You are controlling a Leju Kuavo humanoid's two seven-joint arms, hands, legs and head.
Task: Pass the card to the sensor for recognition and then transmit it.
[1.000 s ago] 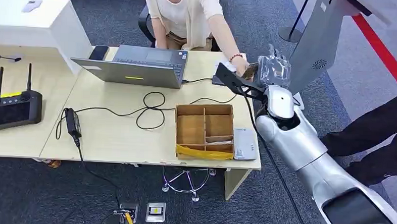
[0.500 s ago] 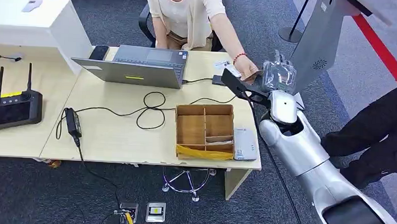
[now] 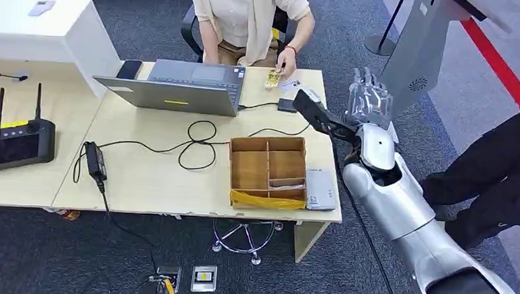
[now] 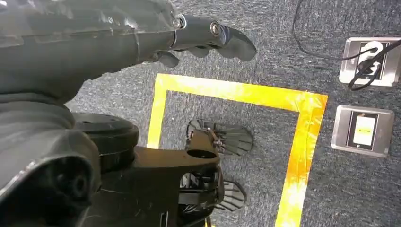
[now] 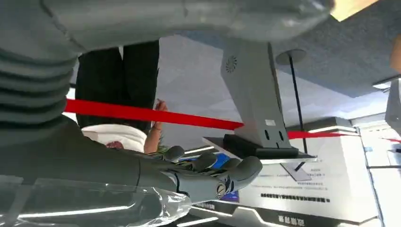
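The right hand (image 3: 369,99) stands raised just off the desk's (image 3: 150,175) right end, fingers pointing level, away from me, and spread. In the right wrist view its fingers (image 5: 236,172) are loosely bent with nothing between them, so it is released and empty. The left hand (image 4: 208,40) hangs over the carpet with nothing in it; whether its fingers are apart or curled in, I cannot tell.

The card (image 3: 271,78) appears to be the small pale-yellow piece pinched by the seated person's hand (image 3: 288,57) above the desk's far edge, well apart from the right hand. It is too small to read.

I judge it light, thin and stiff, with slick faces. A pinch across a short edge between the thumb and a finger would suit it, leaving the flat face free for the sensor. Lying flat on the desk, it would be awkward to lift.

Just beside the card sits an open laptop (image 3: 180,87), with black cables (image 3: 195,141) looping towards a divided wooden box (image 3: 268,167) and a white device (image 3: 320,188) touching the box's side. Which item is the sensor, I cannot tell. A reach towards the card would pass over the desk's cluttered right end. A grey kiosk stand (image 3: 417,54) and a red barrier band (image 3: 499,65) crowd the arm's outer side, where a second person (image 3: 494,177) stands near.
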